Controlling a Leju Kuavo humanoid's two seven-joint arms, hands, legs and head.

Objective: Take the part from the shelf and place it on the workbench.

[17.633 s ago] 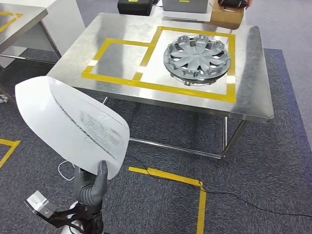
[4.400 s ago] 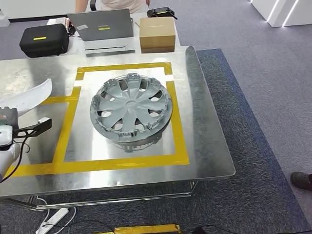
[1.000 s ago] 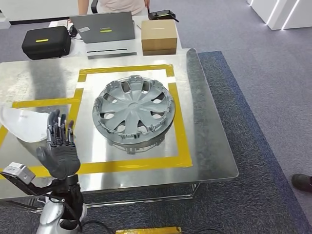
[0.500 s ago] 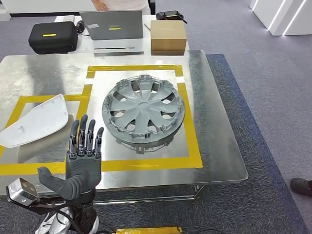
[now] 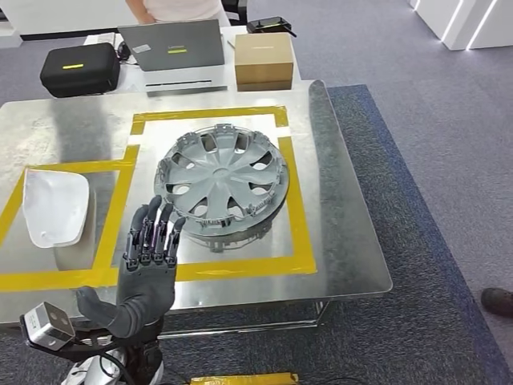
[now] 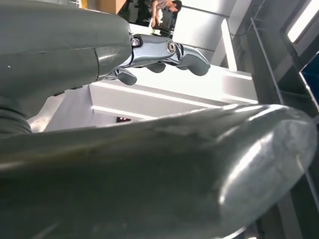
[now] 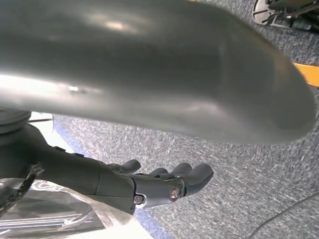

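**Lying flat on the bench, the part is free of the hand**

Resting inside the smaller yellow-taped square at the bench's [image 5: 351,233] left end, the white part [image 5: 55,206] lies flat on the steel, touching nothing else. A band of yellow tape [image 5: 118,200] runs between it and the grey hubcap [image 5: 223,184], which fills the larger taped square just to the right. Behind the bench, on a white table, sit a black case [image 5: 79,69], a grey laptop [image 5: 173,46] and a brown box [image 5: 264,61]; a person [image 5: 175,8] stands at that table's far side. At the far right edge a dark shoe [image 5: 499,301] rests on the carpet.

The left hand [image 5: 145,269] is raised at the near edge of the bench, palm toward the camera, fingers [image 5: 150,233] upright and spread, thumb stuck out sideways — it holds nothing. It stands near the part but apart from it, to the right and nearer the robot, its fingertips overlapping the hubcap's near rim in the head view. Nothing stands between hand and part.

The right hand [image 7: 150,186] hangs over the carpet, fingers nearly straight and close together — nothing in it.
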